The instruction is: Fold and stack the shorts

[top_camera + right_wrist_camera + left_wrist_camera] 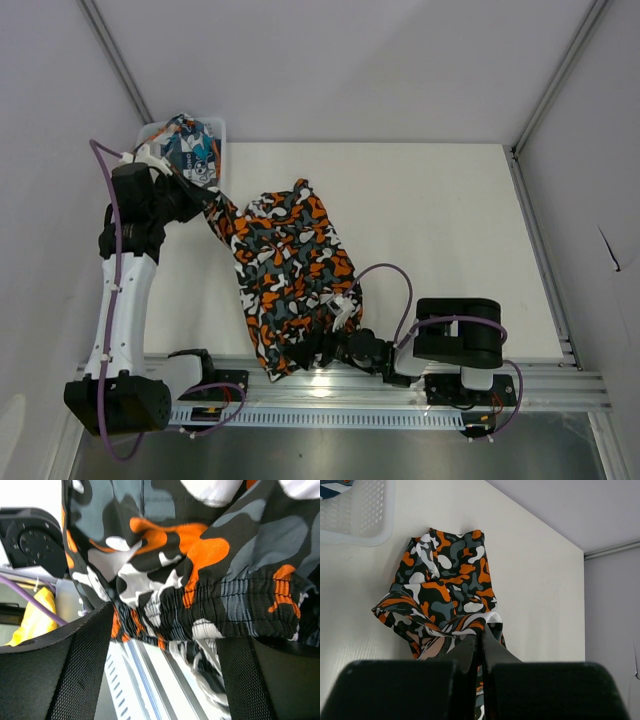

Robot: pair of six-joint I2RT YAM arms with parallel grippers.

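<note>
You are holding one camouflage shorts (288, 275) with only the left gripper clamped: left gripper (481, 641) far-left, right gripper (335, 345) near; one graphic-print shorts (192, 145) is lying in one mesh basket (215, 127).

Even, diffuse light fills my workspace; the white counter (450, 230) reads bright without harsh glare. A small bright glint sits by my front rail (330, 385). My right wrist view is close, its gripper fingers (55, 675) softly blurred.

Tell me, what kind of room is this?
Probably a robot test booth, not a home: plain white table, bare grey walls with metal framing, two arms bolted on, handling camouflage shorts beside a basket.
</note>
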